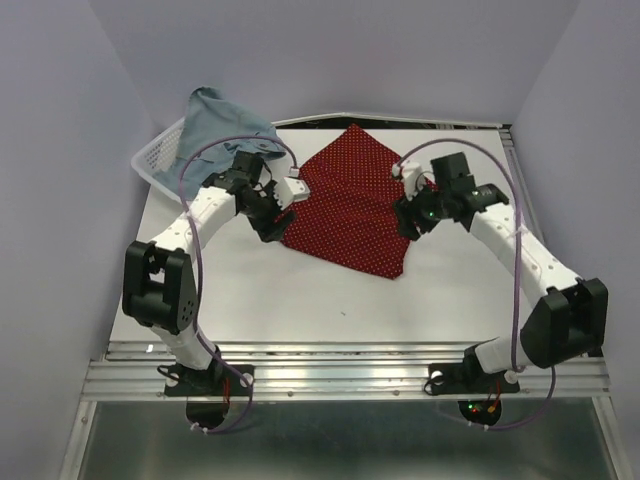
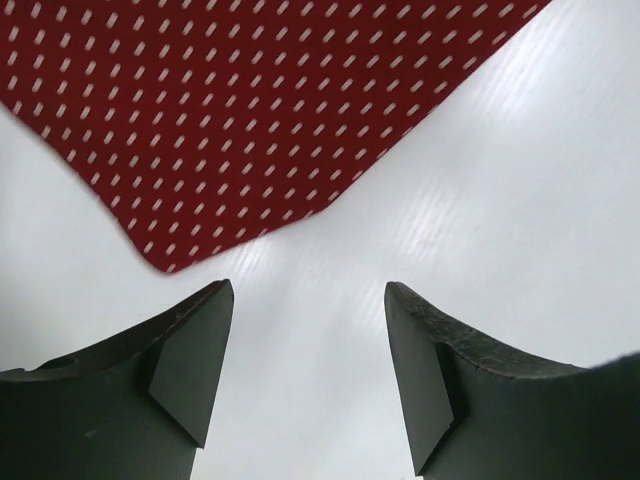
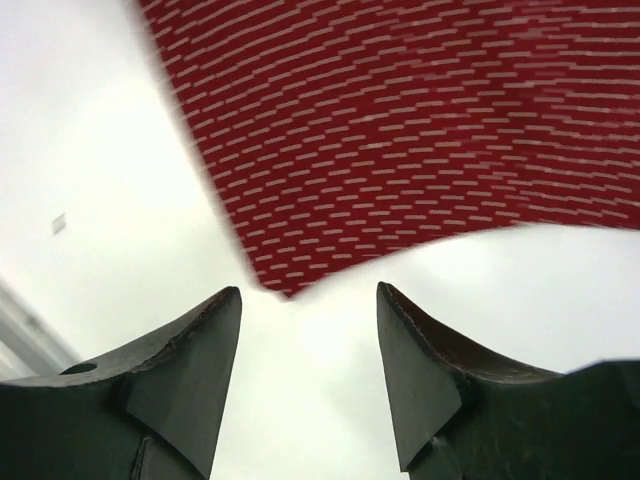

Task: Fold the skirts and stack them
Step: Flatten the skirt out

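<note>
Looking down, top view: dark red skirt (image 1: 350, 205), tiny white dots, lies flat as a rough diamond mid-way across the white table (image 1: 300, 300); left claw (image 1: 273, 222) at its left corner, right claw (image 1: 410, 222) at its right edge; pale blue denim skirt (image 1: 215, 125) heaped in a white mesh basket (image 1: 150, 160), far left; pale lilac walls around.

Left wrist view: dark fingers (image 2: 190, 350) spread apart, nothing between; a rounded red corner just beyond, on smooth, faintly ribbed table.

Right wrist view: fingers (image 3: 190, 350) likewise parted, empty; pointed red corner just ahead, blurred.
</note>
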You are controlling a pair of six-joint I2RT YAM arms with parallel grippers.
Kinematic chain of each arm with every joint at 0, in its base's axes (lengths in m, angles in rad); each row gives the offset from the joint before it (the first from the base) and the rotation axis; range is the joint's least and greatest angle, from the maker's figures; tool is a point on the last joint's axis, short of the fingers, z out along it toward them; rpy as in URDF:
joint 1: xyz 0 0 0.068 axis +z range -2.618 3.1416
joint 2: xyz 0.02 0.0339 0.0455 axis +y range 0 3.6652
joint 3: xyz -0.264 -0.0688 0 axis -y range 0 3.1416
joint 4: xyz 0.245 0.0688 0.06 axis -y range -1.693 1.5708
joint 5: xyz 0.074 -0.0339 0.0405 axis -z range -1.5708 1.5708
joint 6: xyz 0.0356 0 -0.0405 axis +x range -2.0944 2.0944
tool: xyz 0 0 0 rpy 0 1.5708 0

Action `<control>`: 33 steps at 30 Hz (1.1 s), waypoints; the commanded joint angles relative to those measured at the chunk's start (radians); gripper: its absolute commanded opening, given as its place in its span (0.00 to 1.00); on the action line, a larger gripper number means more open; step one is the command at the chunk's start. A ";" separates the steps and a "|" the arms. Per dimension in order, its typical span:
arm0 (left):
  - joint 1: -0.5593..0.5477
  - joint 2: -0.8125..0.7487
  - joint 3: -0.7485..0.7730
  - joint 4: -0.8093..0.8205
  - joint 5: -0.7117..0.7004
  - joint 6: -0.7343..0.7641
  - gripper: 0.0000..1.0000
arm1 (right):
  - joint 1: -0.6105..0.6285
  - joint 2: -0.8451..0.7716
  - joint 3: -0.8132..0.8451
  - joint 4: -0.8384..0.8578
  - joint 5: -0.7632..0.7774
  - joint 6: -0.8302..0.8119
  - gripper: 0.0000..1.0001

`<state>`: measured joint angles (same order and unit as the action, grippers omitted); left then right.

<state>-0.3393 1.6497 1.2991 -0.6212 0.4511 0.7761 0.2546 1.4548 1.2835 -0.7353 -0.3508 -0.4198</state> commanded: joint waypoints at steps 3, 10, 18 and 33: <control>0.144 0.058 0.055 -0.141 0.014 0.189 0.74 | 0.242 -0.066 -0.264 0.077 0.078 0.041 0.60; 0.169 0.074 0.034 -0.071 0.021 0.216 0.74 | 0.385 0.002 -0.388 0.292 0.300 0.030 0.58; 0.169 0.075 0.011 -0.028 0.011 0.229 0.74 | 0.430 0.130 -0.415 0.438 0.478 0.007 0.54; 0.126 -0.116 -0.168 0.011 0.215 0.474 0.64 | 0.430 0.129 -0.246 0.312 0.177 0.177 0.01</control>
<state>-0.1780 1.6505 1.1439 -0.6231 0.5198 1.2377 0.6758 1.5879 0.8852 -0.3595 0.0483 -0.3435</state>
